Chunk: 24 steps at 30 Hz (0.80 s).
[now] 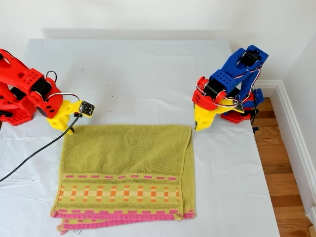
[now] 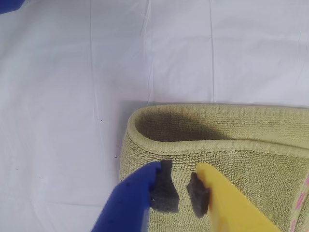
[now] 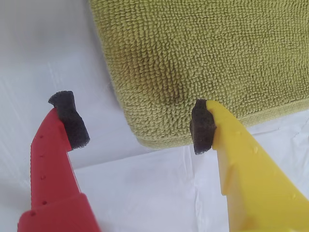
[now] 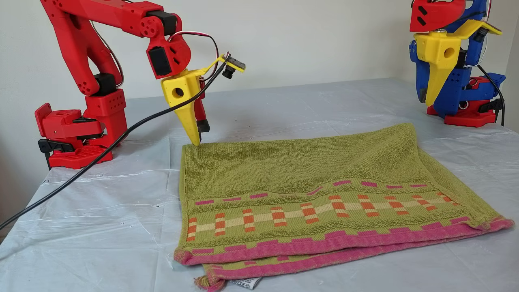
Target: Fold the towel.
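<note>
The towel (image 1: pixel 126 170) lies folded double on the white-clothed desk (image 1: pixel 232 182), pink hems toward the exterior view's bottom edge. My first pincer (image 2: pixel 182 192), blue and yellow, hangs over the folded corner at the exterior view's right, slightly parted, gripping nothing. My second pincer (image 3: pixel 135 123), red and yellow, gapes wide at the other folded corner, empty.

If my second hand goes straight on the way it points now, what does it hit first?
Most likely the towel: my second hand, open, points down at its folded corner, its yellow finger at the towel's edge. The red finger may meet the tablecloth.
</note>
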Motion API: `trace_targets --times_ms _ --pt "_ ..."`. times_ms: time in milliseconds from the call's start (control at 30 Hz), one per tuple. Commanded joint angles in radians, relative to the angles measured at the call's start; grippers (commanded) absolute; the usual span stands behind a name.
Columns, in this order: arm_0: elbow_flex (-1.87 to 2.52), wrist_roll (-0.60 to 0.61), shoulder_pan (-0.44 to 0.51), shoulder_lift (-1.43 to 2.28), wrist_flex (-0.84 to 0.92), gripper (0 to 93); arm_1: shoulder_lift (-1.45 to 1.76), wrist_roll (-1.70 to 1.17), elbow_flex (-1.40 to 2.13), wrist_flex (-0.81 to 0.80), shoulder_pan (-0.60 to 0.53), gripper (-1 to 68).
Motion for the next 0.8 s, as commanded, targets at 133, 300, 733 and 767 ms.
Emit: trace_targets --times_ms 133,300,733,767 --pt "0.124 -0.078 0.035 0.017 -0.179 45.4 0.035 -0.005 -0.034 -0.005 -0.011 9.0" --pt "0.262 -0.087 0.028 0.031 -0.310 44.4 0.028 0.005 -0.058 0.020 -0.021 9.0" --pt "0.291 -0.061 0.000 -0.173 -0.522 28.0 0.026 0.025 0.017 -0.026 0.009 9.3" --pt "0.270 -0.020 -0.008 -0.176 -0.471 17.0 0.025 0.028 0.021 -0.023 0.011 9.3"
